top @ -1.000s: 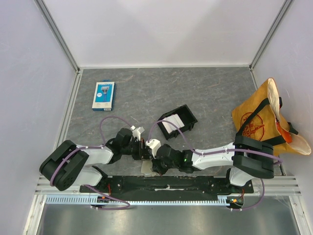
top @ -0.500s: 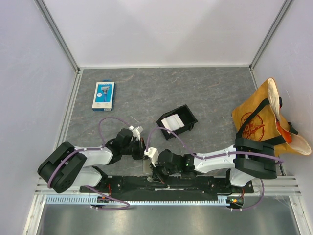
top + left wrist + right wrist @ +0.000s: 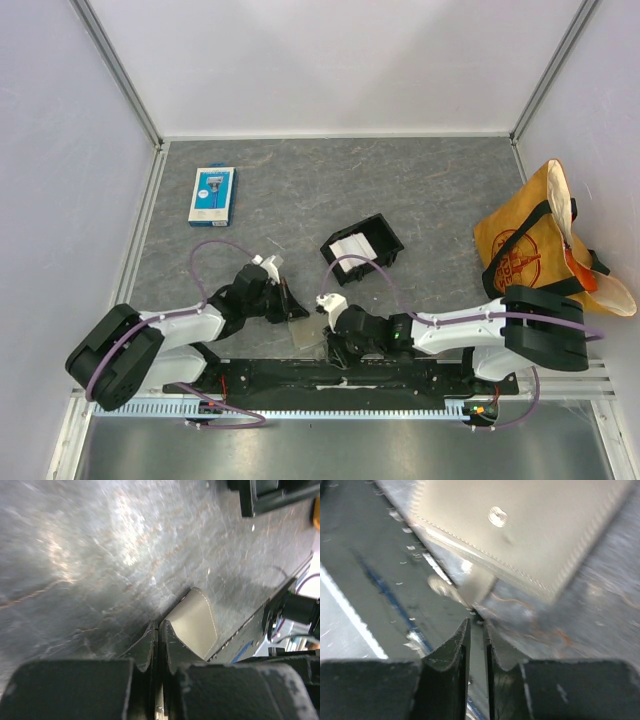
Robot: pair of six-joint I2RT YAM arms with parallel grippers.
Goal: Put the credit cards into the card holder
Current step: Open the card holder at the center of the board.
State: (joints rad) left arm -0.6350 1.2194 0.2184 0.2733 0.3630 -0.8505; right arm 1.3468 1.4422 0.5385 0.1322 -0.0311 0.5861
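Right now I am watching the card holder [image 3: 305, 335], which is lying flat on the surface [image 3: 430, 190] close to the near edge, between my two claws. The left claw [image 3: 159, 630] is sitting clenched with its tips touching the holder's stitched corner. That corner is lifting a little against the right-hand finger, but I cannot tell whether a flap is pinched between the tips or only nudged. The right claw [image 3: 477, 625] is standing slightly parted with nothing between its fingers, pointing at the holder's edge from just beside it. Something pale is sticking out of that edge toward the claw, too blurred for me to call it a card or a pocket. The credit cards [image 3: 352, 248] I can see are lying as a white stack in the black tray [image 3: 390, 238], which is sitting farther up the surface, away from the bases and a touch over to the right arm's side, with its long axis running diagonally. I am judging that the free right claw is the one to send for the next card, reaching away from the bases, while the left claw is steadying the holder.
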